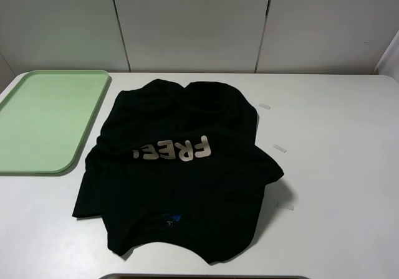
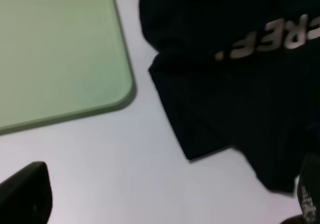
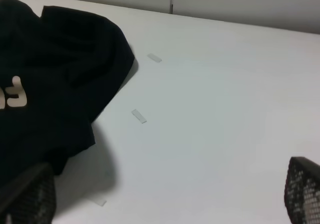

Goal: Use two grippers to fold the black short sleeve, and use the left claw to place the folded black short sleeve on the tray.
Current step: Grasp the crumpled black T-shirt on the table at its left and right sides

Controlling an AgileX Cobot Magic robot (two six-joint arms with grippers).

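1. The black short sleeve [image 1: 181,179] lies spread out but rumpled on the white worktop [image 1: 336,167], not folded.
2. In the high view its pale "FREE" lettering [image 1: 176,149] reads upside down. The small blue neck tag [image 1: 174,219] sits at the edge of the shirt nearest the camera.
3. The pale-green tray [image 1: 43,117] rests on the worktop to the left of the shirt. Its rounded corner is just beside the cloth, with a strip of bare worktop between them.
4. Three small tape strips [image 1: 279,148] lie on the worktop to the right of the shirt.
5. The left gripper [image 2: 165,201] hangs over the gap between tray and sleeve, its jaws spread wide and holding nothing.
6. The right gripper [image 3: 165,194] hangs over the worktop beside the shirt's right edge, its jaws likewise spread wide and empty.
7. Neither gripper shows in the high view.
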